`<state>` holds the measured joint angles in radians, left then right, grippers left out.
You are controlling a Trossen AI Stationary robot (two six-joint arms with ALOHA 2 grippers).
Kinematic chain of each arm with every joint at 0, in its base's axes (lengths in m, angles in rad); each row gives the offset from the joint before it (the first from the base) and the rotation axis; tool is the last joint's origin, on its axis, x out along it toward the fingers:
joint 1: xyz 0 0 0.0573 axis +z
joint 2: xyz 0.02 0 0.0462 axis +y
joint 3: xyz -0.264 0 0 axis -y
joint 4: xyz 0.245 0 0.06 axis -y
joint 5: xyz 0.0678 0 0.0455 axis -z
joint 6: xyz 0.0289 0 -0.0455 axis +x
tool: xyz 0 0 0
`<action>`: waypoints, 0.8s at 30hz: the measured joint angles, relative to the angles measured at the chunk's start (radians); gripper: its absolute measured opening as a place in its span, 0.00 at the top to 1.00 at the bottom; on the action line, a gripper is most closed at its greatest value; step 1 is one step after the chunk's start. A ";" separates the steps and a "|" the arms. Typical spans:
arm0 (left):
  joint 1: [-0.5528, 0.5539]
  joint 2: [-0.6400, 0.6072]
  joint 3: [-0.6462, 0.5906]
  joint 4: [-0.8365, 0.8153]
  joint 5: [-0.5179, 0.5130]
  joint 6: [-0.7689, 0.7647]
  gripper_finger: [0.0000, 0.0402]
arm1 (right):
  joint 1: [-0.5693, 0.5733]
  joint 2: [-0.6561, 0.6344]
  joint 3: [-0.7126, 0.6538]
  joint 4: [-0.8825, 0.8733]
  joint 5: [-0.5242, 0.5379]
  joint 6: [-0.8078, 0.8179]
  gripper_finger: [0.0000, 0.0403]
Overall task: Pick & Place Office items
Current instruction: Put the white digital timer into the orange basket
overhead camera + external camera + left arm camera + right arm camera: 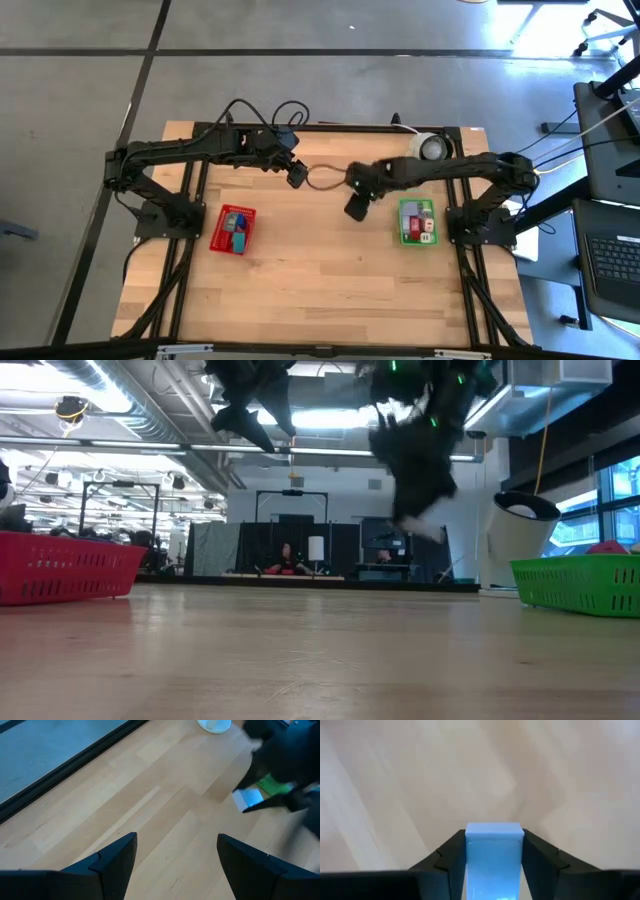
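My right gripper (pixel 355 209) hangs over the middle of the table, left of the green tray (pixel 416 221), shut on a light blue block (pixel 494 851). The left wrist view also shows that block (pixel 248 798) in the right arm's fingers. My left gripper (pixel 297 179) is open and empty (pixel 175 845), raised above the table's far middle. The red tray (pixel 233 230) holds teal and blue pieces. Several small pieces, red and pale ones among them, lie in the green tray. In the low view both grippers are well above the tabletop. My right gripper pinches the light blue block between its two fingers, one finger on each of two opposite side faces (pixel 470 860). The block's free end (pixel 494 827) sticks out past the fingertips. It is lifted clear of the table, fingers slanting downward.
A white lamp stands at the far edge, behind the green tray (pixel 580 582). The red tray (pixel 65 565) sits left of centre. Bare wood (pixel 320 280) stretches between the trays and across the near half. A cable loop (pixel 322 178) hangs between the arms.
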<state>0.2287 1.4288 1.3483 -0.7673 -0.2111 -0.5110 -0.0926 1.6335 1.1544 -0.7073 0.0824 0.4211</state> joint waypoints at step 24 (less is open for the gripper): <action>-0.052 -0.014 0.000 0.196 -0.313 0.262 0.33 | -0.026 -0.212 0.276 0.567 0.209 -0.287 0.62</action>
<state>0.1771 1.4143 1.3483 -0.5716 -0.5246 -0.2489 -0.1190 1.4220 1.4307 -0.1405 0.2912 0.1337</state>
